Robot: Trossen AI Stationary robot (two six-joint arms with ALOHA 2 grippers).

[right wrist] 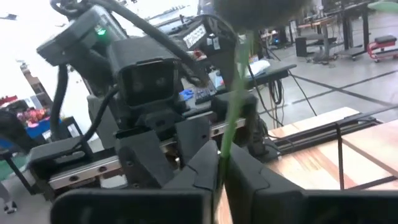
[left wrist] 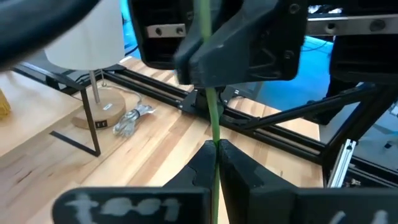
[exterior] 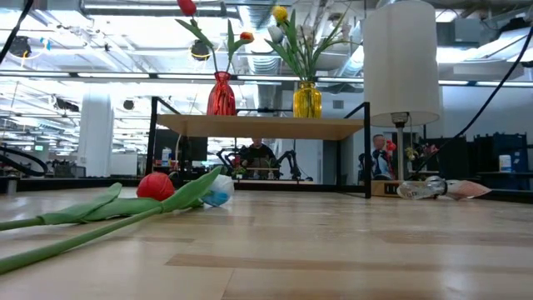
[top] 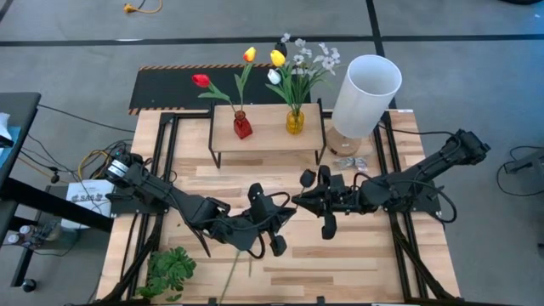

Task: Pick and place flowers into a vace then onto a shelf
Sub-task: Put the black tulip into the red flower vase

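On the far wooden shelf [top: 269, 126] the red vase [top: 242, 126] and yellow vase [top: 294, 121] already carry flowers, while mid-worktop the left hand [left wrist: 216, 163] and right hand [right wrist: 219, 167] both pinch shut on one green tulip stem [left wrist: 213, 118], not yet vased.

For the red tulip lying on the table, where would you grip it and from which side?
On the red tulip, take the bare stem well below the head, from straight above, fingers across it: it lies flat, and leaves crowd the head.
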